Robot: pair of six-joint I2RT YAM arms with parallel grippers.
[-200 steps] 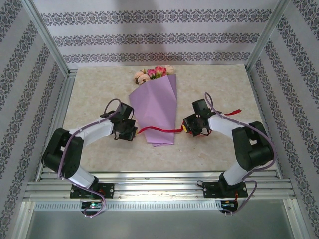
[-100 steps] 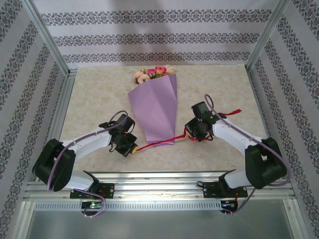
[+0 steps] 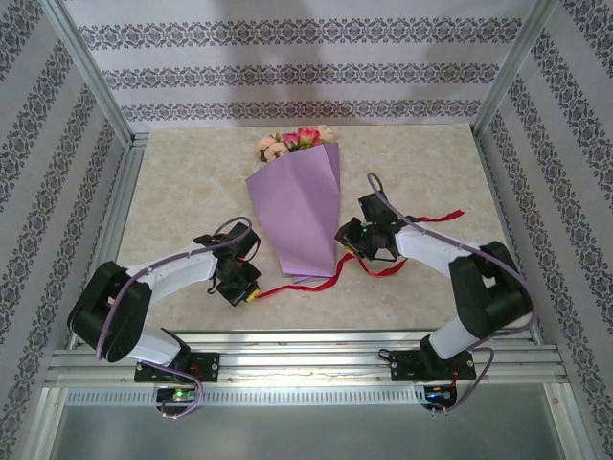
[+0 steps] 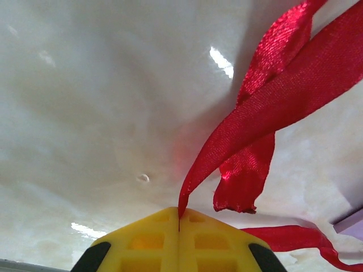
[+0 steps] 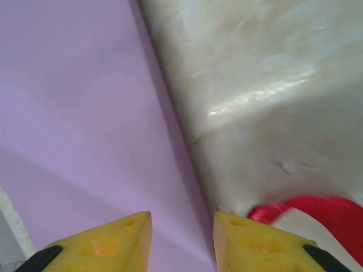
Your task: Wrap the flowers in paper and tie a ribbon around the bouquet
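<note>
Pinches the ribbon (image 4: 272, 96) between the closed fingers of the left hand (image 4: 178, 218), low over the desk (image 3: 192, 182), just left of the bouquet's (image 3: 297, 216) narrow end. Trails red loops past that end toward the right side. Holds the right hand (image 5: 182, 226) partly open, gripping nothing, over the right edge of the paper (image 5: 74, 113). Shows the bouquet lying mid-desk, flowers (image 3: 295, 141) at the far end.

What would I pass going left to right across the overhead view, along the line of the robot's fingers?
Left fingers → bouquet → right fingers.
</note>
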